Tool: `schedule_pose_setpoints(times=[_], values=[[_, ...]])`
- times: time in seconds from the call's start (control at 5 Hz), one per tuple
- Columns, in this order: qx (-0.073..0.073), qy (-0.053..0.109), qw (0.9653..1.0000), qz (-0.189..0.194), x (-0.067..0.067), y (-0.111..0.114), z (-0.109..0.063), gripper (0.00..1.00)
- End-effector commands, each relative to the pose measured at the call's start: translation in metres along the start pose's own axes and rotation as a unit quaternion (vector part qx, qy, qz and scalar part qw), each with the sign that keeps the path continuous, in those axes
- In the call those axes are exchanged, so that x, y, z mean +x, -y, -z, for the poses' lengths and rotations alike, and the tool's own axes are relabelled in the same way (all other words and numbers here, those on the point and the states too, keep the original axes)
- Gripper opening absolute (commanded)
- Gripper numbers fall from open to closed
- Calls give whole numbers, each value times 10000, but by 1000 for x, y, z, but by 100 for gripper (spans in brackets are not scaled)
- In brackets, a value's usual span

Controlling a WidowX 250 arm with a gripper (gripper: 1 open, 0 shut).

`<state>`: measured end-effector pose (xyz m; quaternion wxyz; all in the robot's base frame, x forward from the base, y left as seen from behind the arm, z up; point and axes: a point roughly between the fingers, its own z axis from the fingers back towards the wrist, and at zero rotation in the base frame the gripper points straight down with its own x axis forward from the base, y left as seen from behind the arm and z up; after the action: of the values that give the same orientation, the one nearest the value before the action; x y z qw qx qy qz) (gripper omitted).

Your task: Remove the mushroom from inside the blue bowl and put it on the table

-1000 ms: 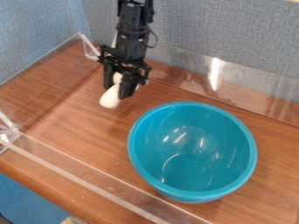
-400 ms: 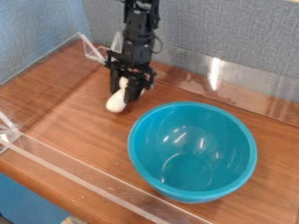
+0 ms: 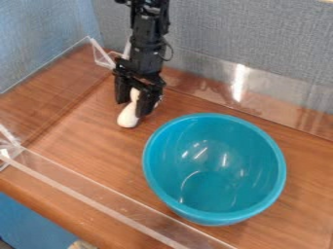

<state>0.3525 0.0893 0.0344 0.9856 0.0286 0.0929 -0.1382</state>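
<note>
Mushroom (image 3: 128,116), the small toy one with the thick cream-white stem: you find it left of centre in the frame, resting on the reddish-brown wood-grain table (image 3: 72,107), outside the bowl. Only the pale stem shows clearly; the cap is tucked up between the black fingers and hard to make out.

Black robot gripper (image 3: 135,99): it hangs almost straight down from the upper middle of the frame, directly over the mushroom. Its fingers stand either side of the mushroom's upper end. At this size you cannot tell whether they clamp it or have slackened off; no clear gap shows, and no clear contact either.

Large round glossy turquoise-blue bowl (image 3: 215,167): it sits lower right of centre, upright on the table, its inside showing only reflections. Its far-left rim lies just beside the mushroom, apart from it.

Low clear acrylic wall (image 3: 78,190): it runs round the table's edges, visible along the bottom left and across the upper right. A grey-blue textured backdrop (image 3: 247,29) fills the top of the frame.
</note>
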Motion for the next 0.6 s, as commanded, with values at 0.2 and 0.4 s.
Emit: schedule_pose_setpoints(times=[0.2, 0.4], values=[[-32, 213, 9970, -749, -8, 1, -30, 100], [-107, 250, 9933, -1126, -18, -10, -33, 100]])
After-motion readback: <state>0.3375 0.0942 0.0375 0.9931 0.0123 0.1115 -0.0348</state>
